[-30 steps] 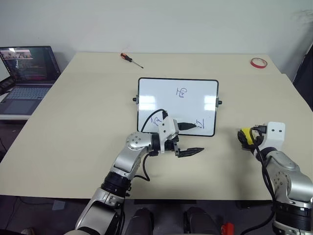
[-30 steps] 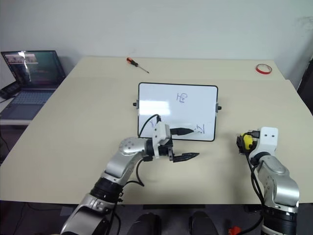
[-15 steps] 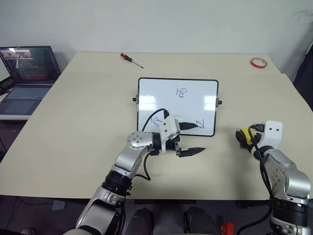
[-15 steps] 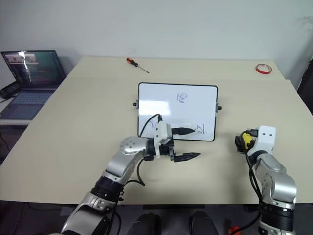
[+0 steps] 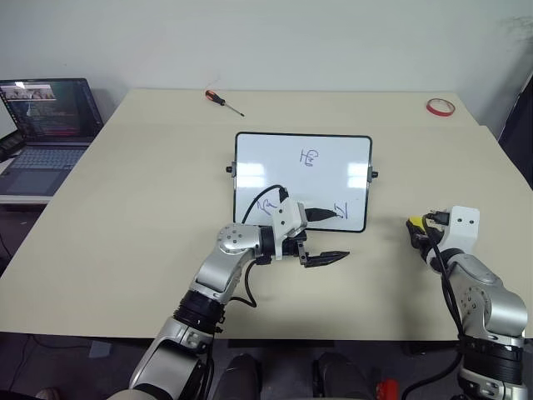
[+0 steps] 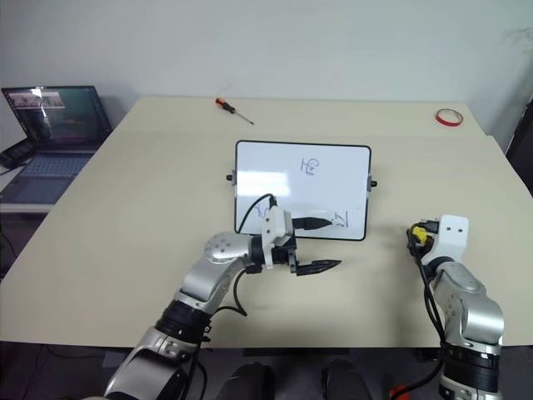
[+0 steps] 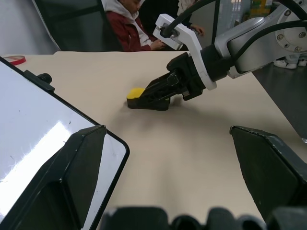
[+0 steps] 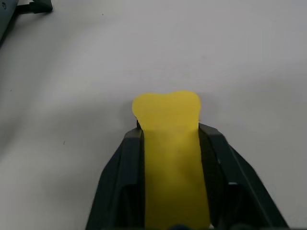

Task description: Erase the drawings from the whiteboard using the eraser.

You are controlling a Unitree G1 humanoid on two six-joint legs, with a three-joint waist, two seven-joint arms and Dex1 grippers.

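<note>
My right pincer pinched the eraser on the table | whiteboard lay to its left, drawings unwiped | left pincer spread at the board's near edge.

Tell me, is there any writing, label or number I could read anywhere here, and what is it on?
None can be read.
whiteboard: the drawings are marker scribbles, not legible words.
laptop: its screen shows lines of text, too small to read.
eraser, screwdriver, red tape ring: no label visible.
</note>
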